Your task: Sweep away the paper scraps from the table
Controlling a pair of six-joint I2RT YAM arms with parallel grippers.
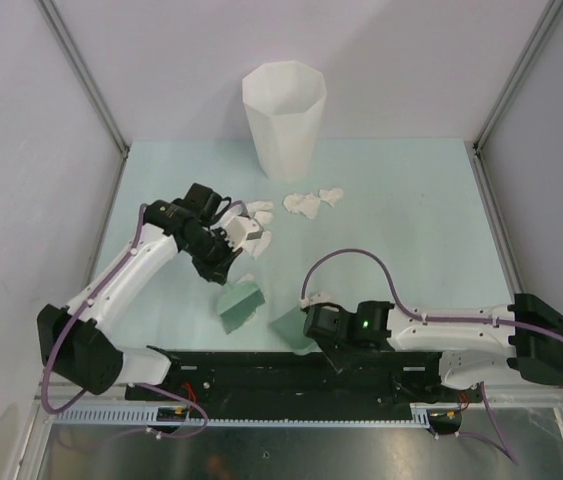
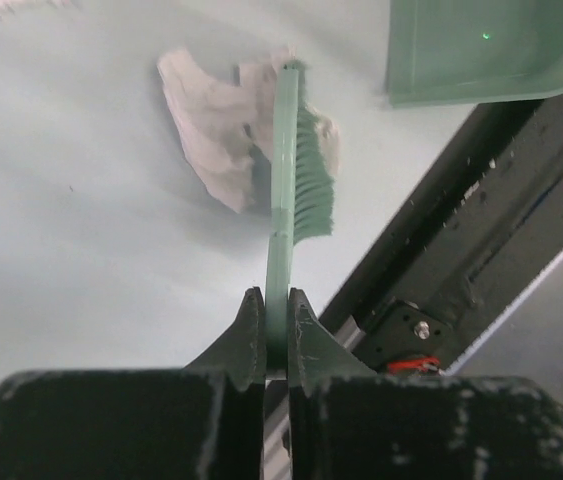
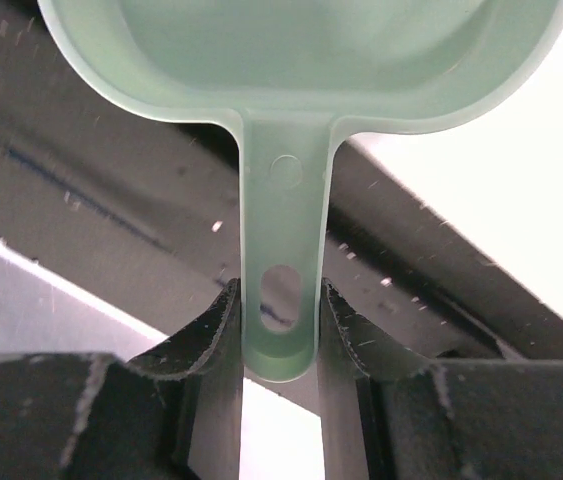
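My left gripper (image 1: 227,268) (image 2: 276,302) is shut on the flat handle of a green brush (image 1: 241,305) (image 2: 299,170), which reaches down to the table (image 1: 411,220). One crumpled white paper scrap (image 2: 216,130) lies against the brush's far end, on the side away from the bristles. More paper scraps (image 1: 306,204) lie near the bin, and others (image 1: 259,238) sit by the left wrist. My right gripper (image 1: 313,326) (image 3: 279,292) is shut on the handle of the green dustpan (image 1: 291,328) (image 3: 301,50), held at the near edge just right of the brush (image 2: 481,50).
A tall white faceted bin (image 1: 283,120) stands at the back middle of the table. The black mounting rail (image 1: 291,375) (image 2: 481,230) runs along the near edge, right in front of the dustpan. Grey walls close in the left and right sides.
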